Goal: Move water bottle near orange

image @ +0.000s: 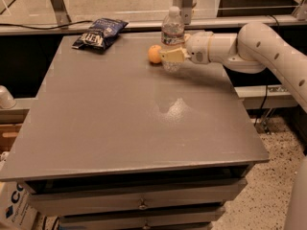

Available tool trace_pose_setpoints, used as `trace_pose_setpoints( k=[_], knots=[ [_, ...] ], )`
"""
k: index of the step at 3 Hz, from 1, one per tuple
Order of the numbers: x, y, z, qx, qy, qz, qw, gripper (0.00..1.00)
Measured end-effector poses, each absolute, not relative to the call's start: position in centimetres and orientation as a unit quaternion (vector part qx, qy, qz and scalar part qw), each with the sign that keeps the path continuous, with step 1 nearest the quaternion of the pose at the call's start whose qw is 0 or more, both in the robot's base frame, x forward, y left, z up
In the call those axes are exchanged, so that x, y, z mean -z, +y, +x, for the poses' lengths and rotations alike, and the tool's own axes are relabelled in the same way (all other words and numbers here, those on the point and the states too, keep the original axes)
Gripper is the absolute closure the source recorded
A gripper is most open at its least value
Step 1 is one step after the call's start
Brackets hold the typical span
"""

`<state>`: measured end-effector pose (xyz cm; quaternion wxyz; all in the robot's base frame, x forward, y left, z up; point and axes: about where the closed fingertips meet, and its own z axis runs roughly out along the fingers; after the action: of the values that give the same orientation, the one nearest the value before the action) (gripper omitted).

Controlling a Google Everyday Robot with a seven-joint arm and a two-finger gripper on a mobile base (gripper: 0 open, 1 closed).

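The water bottle (172, 32) stands upright at the far edge of the grey table (139, 114), clear with a white cap and a white label. The orange (154, 54) sits on the table just to the bottle's left, close beside it. My gripper (173, 55) reaches in from the right on the white arm. Its tan fingers (175, 55) are closed around the lower part of the bottle. The bottle's base shows below the fingers.
A dark blue chip bag (100, 32) lies at the table's far left corner. A metal rail and posts (144, 23) run behind the table's far edge. Drawers (139, 205) sit under the table front.
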<state>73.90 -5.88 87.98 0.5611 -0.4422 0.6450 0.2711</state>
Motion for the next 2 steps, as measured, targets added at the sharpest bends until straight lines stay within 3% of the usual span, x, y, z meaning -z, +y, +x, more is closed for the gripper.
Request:
trace_pose_setpoints(
  k=[1,2],
  knots=[
    [-87.43,-6.13,73.91,-0.268,0.648,-0.450,0.553,1.00],
    [-87.19,-6.47,73.84,-0.265,0.651,-0.454,0.548,0.84]
  ],
)
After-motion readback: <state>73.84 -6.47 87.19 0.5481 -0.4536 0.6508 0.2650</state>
